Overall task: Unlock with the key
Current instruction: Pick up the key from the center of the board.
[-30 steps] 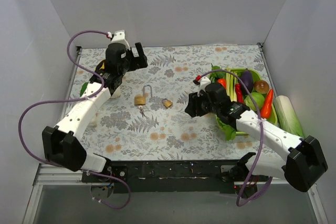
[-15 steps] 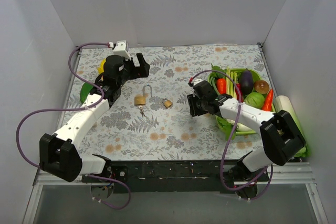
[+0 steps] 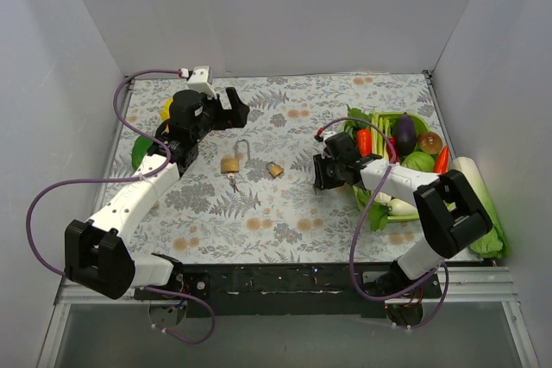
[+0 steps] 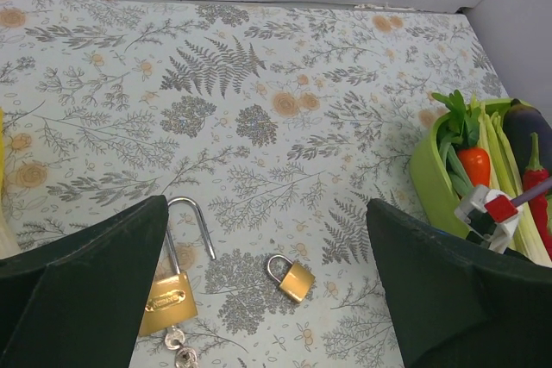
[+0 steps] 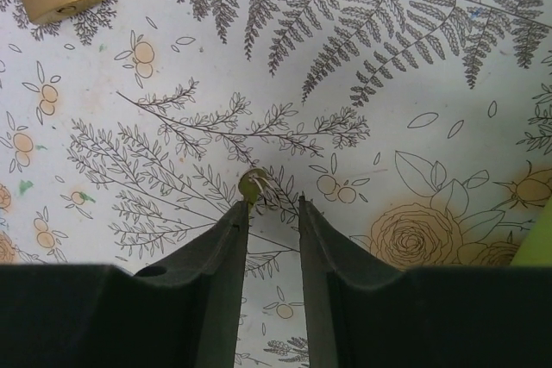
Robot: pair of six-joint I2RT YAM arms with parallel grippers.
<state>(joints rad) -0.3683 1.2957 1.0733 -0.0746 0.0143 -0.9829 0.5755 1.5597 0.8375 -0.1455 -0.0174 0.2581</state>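
Keys (image 4: 177, 344) on a small ring hung from the bottom of the larger padlock (image 4: 166, 303), which lay flat on the fern-printed table (image 3: 285, 213), between the two arms and nearer the left one. Its long shackle looked already sprung, one leg standing free of the body. Just beside it lay the small padlock (image 4: 293, 278), with its shackle closed. Both seemed to be solid brass: stiff, dense for their bulk and smooth enough to skate on the table when pushed. I judged the broad flat sides of the body the safest hold, leaving the thin key bow for a fingertip pinch, since it would twist out of a loose one.

The left gripper (image 4: 266, 204) hung above the locks with its fingers spread wide and nothing between them. The right gripper (image 5: 274, 204) sat low over the table, between the small padlock and the vegetable basket (image 4: 429, 183), its fingers drawn to a narrow slit with only the table showing through. A tiny yellowish speck (image 5: 251, 184) lay at one tip; I could not tell what it was.
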